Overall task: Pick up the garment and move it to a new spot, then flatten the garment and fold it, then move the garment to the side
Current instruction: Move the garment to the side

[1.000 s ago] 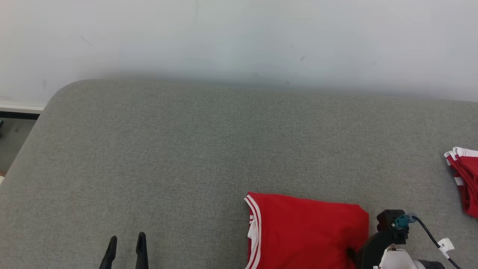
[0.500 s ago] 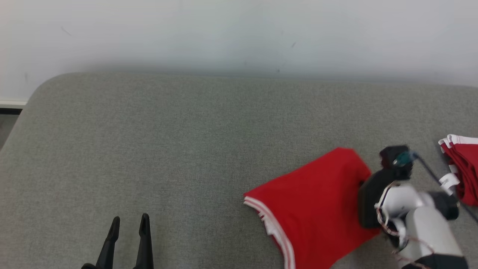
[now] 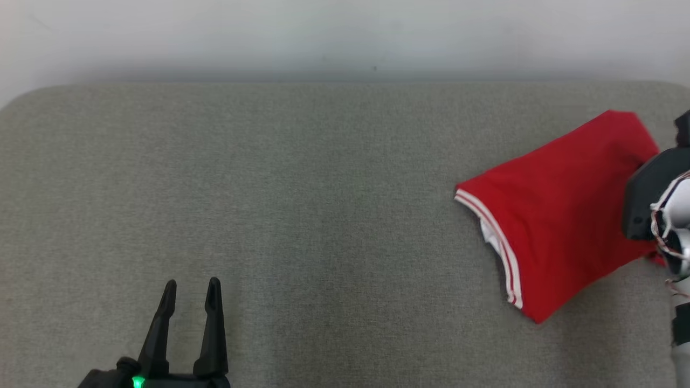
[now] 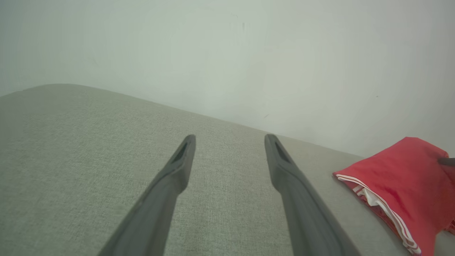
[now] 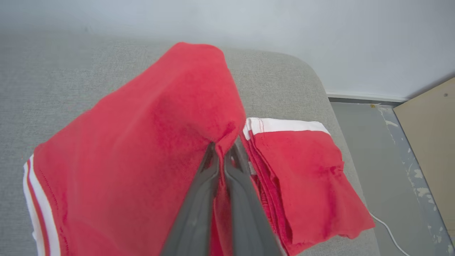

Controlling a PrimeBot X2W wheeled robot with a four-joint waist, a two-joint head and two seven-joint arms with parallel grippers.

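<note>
The garment (image 3: 560, 205) is a folded red piece with white striped trim, at the right of the grey cushion in the head view. My right gripper (image 5: 222, 149) is shut on the garment (image 5: 142, 142), pinching a fold of its edge and holding it lifted. In the head view the right wrist housing (image 3: 655, 199) sits at the garment's right edge, with the fingertips hidden. My left gripper (image 3: 191, 293) stands open at the lower left, well apart from the cloth. The left wrist view shows the left gripper (image 4: 229, 142) with nothing between its fingers and the garment (image 4: 401, 181) far right.
A second folded red garment (image 5: 302, 170) with a white band lies on the cushion just right of the held one. The cushion's right edge (image 5: 327, 96) drops to a grey floor (image 5: 376, 149) with a tan board (image 5: 430, 124). A pale wall (image 3: 345, 32) runs behind.
My right gripper closed on the garment's right edge and carried it up and rightward, tilting it. The head camera shifted too, and the second red garment is now mostly hidden in the head view.
</note>
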